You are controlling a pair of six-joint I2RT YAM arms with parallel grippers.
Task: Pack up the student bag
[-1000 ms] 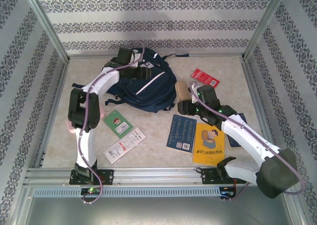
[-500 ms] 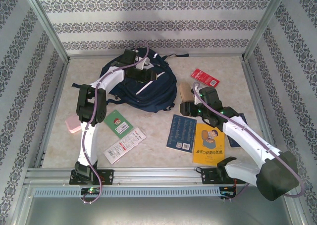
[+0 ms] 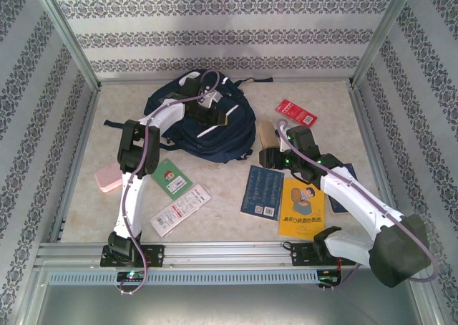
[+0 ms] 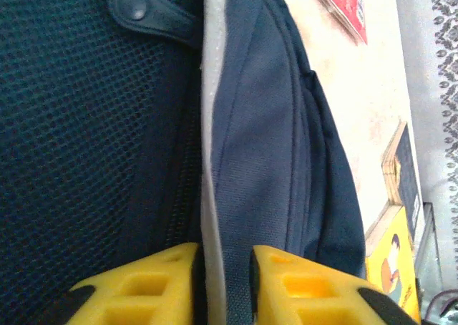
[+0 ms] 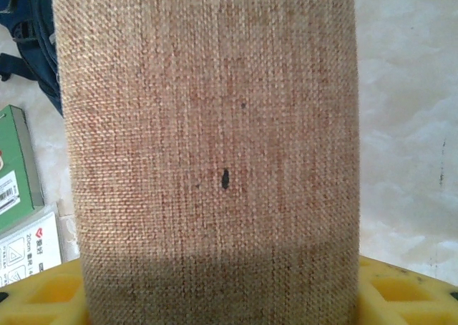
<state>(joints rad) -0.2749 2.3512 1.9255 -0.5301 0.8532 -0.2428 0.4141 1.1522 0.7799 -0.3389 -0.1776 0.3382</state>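
Top camera looks down on the whole table (image 3: pixel 215 176) from behind. Wrist cameras sit close: left on the bag (image 4: pixel 265 160), right on burlap (image 5: pixel 215 124); top shares both.

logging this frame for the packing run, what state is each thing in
navy-blue fabric backpack: lying on the table, white-edged seam not yet pinched
left arm's jaws: closing on that seam
tan woven-fabric roll: clamped between the right arm's jaws
right arm's jaws: shut on the roll
yellow paperback book: closed, flat, unpacked
blue paperback book: closed, flat, unpacked
green booklet: flat, unpacked
red flat packet: flat, unpacked
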